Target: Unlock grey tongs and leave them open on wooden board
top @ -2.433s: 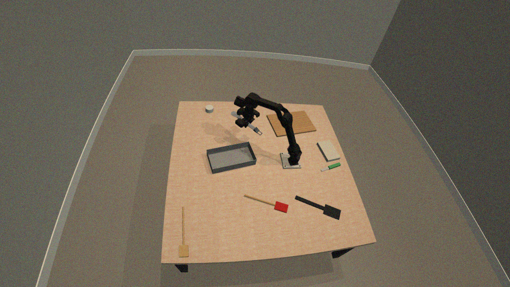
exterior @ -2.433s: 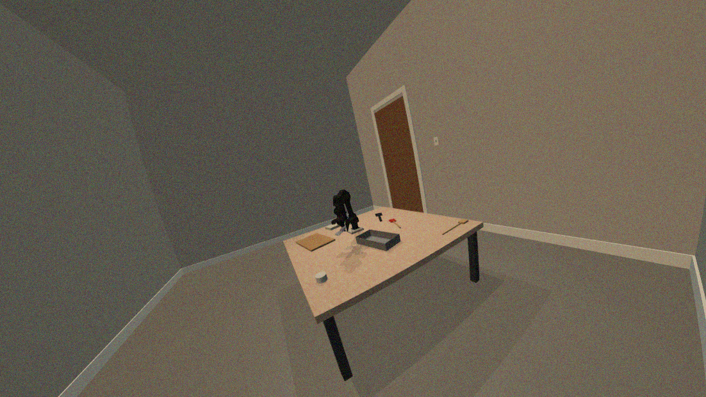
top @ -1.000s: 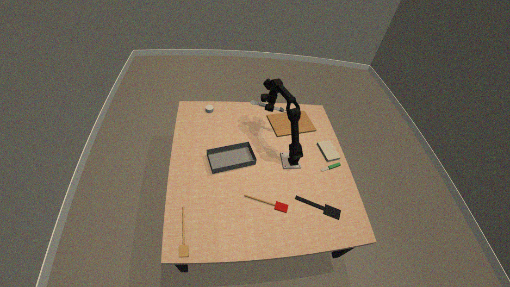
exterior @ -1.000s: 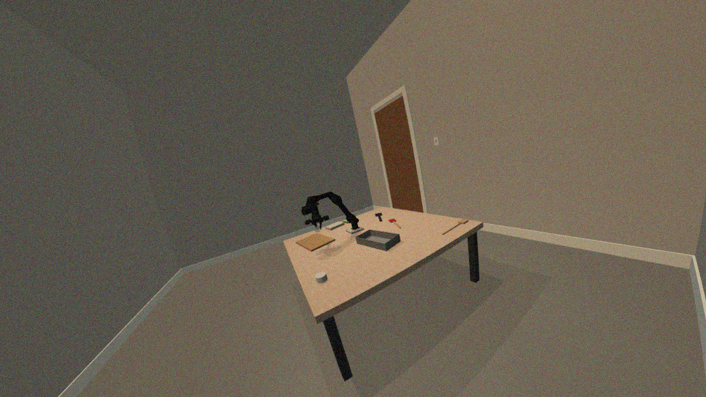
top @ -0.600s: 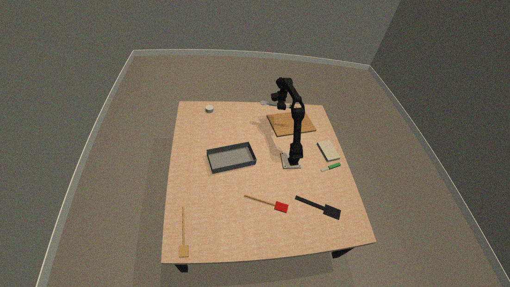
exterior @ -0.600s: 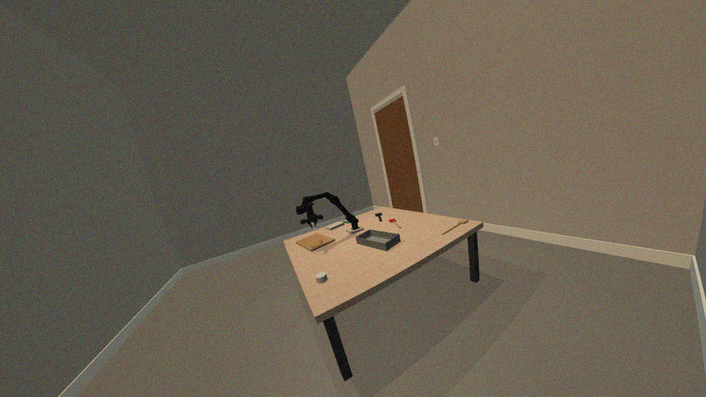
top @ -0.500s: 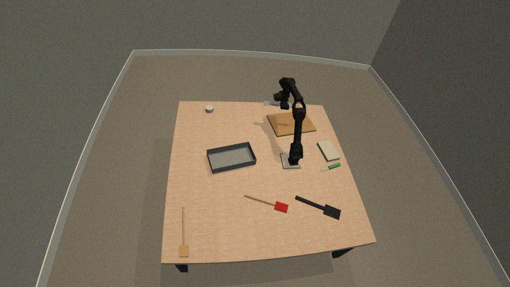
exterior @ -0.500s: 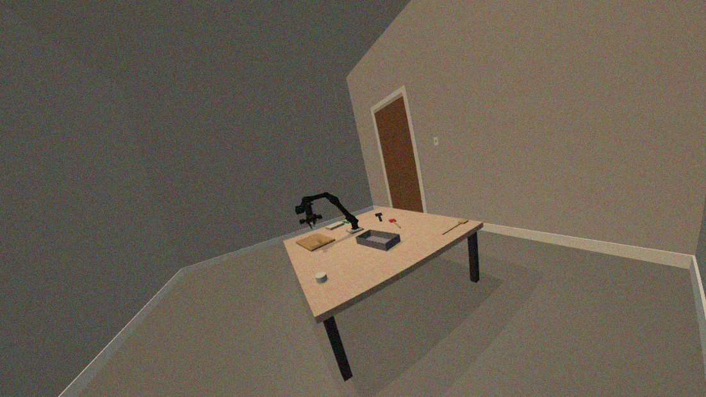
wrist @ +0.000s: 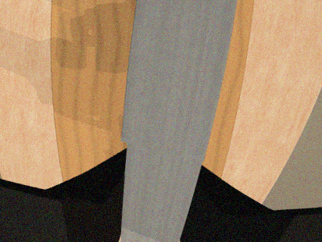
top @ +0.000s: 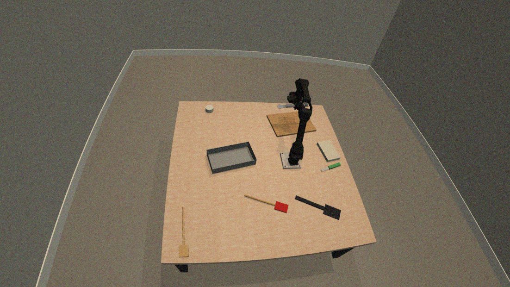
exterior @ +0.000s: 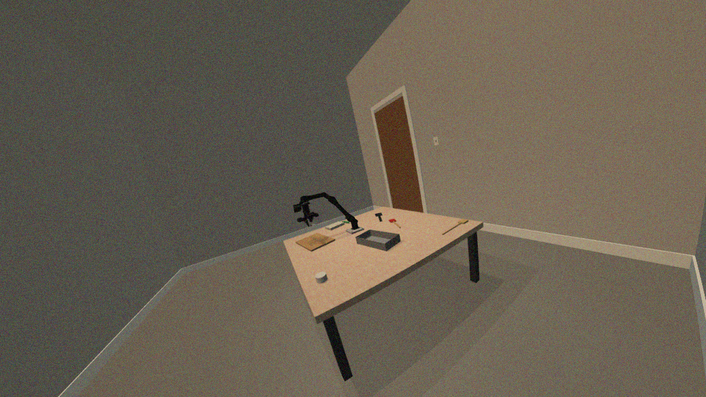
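Observation:
My gripper (top: pixel 298 106) (exterior: pixel 307 219) (wrist: pixel 156 156) is shut on the grey tongs (top: pixel 284 106) (wrist: pixel 176 78) around their middle. In the top view they stick out to the left of the fingers. In the wrist view they run as one broad grey bar up between the black fingers. The wooden board (top: pixel 281 124) (exterior: pixel 316 241) (wrist: pixel 78 156) lies below, seen behind the tongs in the wrist view. The tongs are held in the air, clear of it. The lock is not visible, and whether the arms are apart cannot be told. The roasting tin (top: pixel 233 166) (exterior: pixel 369 243) stands away from the gripper.
A small round pot (top: pixel 209 109) (exterior: pixel 321 277) stands near the far-left corner in the top view. A pale block (top: pixel 328 150) and a green-handled knife (top: pixel 334 165) lie right of the arm's base. A red spatula (top: pixel 281 207), a black spatula (top: pixel 332 211) and a wooden spatula (top: pixel 183 250) lie nearer.

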`<state>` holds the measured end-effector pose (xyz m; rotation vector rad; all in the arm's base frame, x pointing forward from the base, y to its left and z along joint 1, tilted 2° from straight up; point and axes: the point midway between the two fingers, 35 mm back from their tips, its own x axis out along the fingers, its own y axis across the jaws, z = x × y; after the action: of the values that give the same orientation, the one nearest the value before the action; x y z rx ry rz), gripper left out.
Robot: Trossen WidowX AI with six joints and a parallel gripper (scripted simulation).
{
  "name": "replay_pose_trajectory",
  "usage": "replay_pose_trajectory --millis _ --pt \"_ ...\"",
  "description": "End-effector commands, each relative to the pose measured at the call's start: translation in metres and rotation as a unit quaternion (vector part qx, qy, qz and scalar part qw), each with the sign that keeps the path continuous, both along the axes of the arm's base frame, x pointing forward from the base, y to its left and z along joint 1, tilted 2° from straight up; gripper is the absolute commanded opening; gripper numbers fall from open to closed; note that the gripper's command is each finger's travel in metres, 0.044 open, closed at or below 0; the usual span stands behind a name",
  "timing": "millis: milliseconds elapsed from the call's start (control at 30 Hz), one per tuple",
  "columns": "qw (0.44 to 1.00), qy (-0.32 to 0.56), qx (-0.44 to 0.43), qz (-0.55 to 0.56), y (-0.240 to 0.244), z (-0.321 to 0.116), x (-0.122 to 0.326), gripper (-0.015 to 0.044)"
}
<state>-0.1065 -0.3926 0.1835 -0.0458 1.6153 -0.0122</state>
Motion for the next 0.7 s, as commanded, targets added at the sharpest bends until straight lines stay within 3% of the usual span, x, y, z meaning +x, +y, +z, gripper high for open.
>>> replay_pose_trajectory --millis 0,400,667 --pt "1.0 0.004 0.001 0.03 0.0058 0.0015 -0.0213 -0.015" --pt "1.0 0.006 0.003 0.03 0.006 0.0012 -0.0213 -0.015" --pt "0.994 0.096 0.037 0.019 0.01 -0.0071 -0.0204 -0.015"
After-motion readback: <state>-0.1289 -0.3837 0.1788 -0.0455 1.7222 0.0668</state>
